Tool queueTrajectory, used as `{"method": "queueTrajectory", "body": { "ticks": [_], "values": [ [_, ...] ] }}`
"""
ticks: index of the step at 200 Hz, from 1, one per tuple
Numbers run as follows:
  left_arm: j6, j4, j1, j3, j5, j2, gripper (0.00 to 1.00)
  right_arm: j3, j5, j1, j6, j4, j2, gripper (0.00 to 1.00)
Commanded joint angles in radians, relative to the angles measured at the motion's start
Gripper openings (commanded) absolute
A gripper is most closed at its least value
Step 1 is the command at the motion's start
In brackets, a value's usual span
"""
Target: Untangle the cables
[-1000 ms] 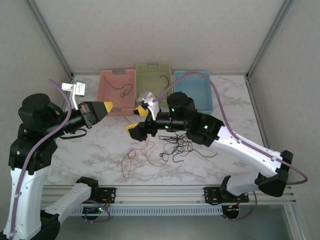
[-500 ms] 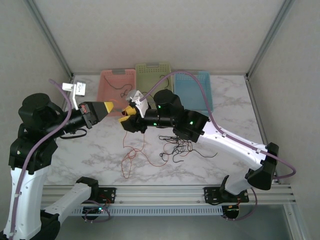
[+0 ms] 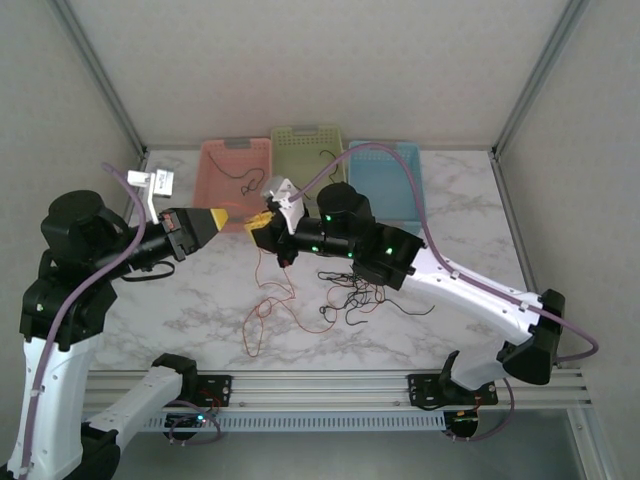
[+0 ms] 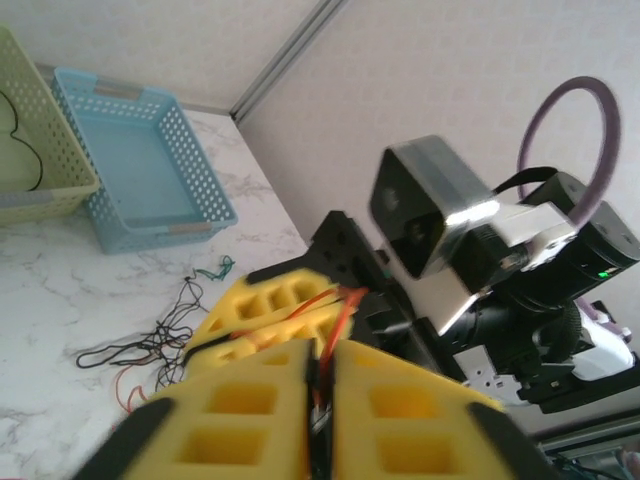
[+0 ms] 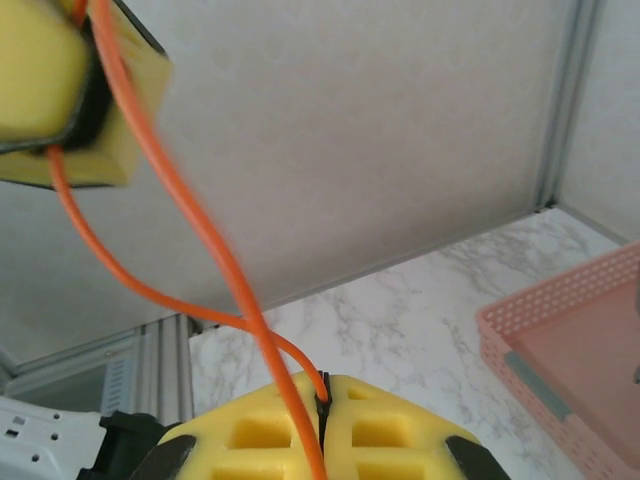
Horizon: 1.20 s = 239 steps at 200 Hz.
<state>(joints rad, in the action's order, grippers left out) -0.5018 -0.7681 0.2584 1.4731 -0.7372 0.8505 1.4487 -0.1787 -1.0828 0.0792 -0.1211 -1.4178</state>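
White walls (image 3: 320,60) and a marbled surface (image 3: 462,205) were seen all round. Up off that surface, the red-orange cable (image 5: 202,235) was strung between the two sets of jaws, just in front of the pink basket (image 3: 236,146). The right jaws were clamped fully shut on it, the strand pinched in the slit between their yellow pads (image 5: 260,435). The left jaws were pressed close on the same cable, with only a narrow gap. Its tail was hung down to the surface and laid there in a loose loop. Just right of the loop, the tangled cables (image 3: 358,292), black, green and dark, were heaped beneath the right arm (image 3: 470,290). Further back, a green basket (image 3: 306,133) and a blue basket (image 3: 385,150) were lined up beside the pink one.
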Motion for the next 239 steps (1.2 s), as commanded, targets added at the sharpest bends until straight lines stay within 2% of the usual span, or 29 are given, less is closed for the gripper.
{"method": "queueTrajectory", "body": {
  "ticks": [1,9,18,45,88,124,143,165,185,239],
  "values": [
    [0.002,-0.034,0.007,-0.011,0.054,-0.018,0.64,-0.014,0.124,0.054,0.023,-0.004,0.074,0.0],
    [0.014,-0.049,0.007,-0.014,0.077,-0.024,0.74,-0.016,0.157,0.088,0.039,-0.017,0.092,0.0],
    [0.026,-0.07,0.008,-0.021,0.104,-0.031,0.79,-0.017,0.198,0.132,0.06,-0.032,0.111,0.0],
    [0.073,-0.142,0.008,-0.062,0.228,-0.068,0.85,0.039,0.342,0.272,0.105,-0.121,0.138,0.0],
    [0.145,-0.213,0.007,-0.181,0.39,-0.125,0.86,0.18,0.515,0.483,0.126,-0.236,0.057,0.0],
    [0.178,-0.208,0.008,-0.297,0.474,-0.17,0.84,0.247,0.567,0.618,0.196,-0.242,-0.063,0.0],
    [0.19,-0.2,0.007,-0.353,0.485,-0.191,0.79,0.293,0.559,0.66,0.223,-0.248,-0.156,0.0],
    [0.189,-0.187,0.007,-0.43,0.501,-0.232,0.8,0.318,0.523,0.699,0.249,-0.208,-0.263,0.0],
    [0.166,-0.162,0.007,-0.499,0.513,-0.275,0.81,0.34,0.541,0.723,0.278,-0.193,-0.36,0.0],
    [0.165,-0.152,0.007,-0.512,0.515,-0.303,0.83,0.48,0.527,0.748,0.354,-0.303,-0.619,0.0]
  ]
}}
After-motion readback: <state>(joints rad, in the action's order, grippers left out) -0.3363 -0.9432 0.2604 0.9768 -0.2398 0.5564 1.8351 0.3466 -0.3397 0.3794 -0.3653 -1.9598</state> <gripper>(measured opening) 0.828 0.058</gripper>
